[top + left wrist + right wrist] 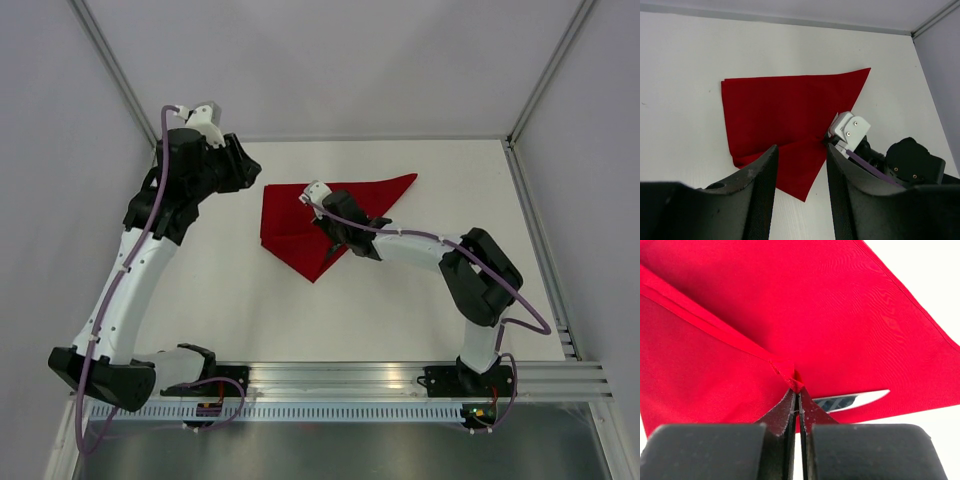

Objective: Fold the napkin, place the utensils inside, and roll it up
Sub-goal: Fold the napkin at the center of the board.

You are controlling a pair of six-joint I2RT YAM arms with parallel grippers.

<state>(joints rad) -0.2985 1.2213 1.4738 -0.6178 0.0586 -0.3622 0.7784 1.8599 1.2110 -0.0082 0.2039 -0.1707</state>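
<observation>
The red napkin (290, 215) lies on the white table, partly folded, with one corner pointing right and one toward the near side. It also shows in the left wrist view (780, 110). My right gripper (306, 202) is over the napkin's middle. In the right wrist view it (797, 390) is shut on a pinched fold of the napkin (790, 315), held just above the cloth. A shiny metal utensil blade (850, 401) lies on the napkin beside the fingers; the rest of it is hidden. My left gripper (252, 178) hovers open and empty left of the napkin, as its own view (800, 150) also shows.
The white table (420, 320) is bounded by grey walls on the left, far and right sides. The metal rail (400, 385) with both arm bases runs along the near edge. The right arm (910, 160) reaches across the napkin's right half.
</observation>
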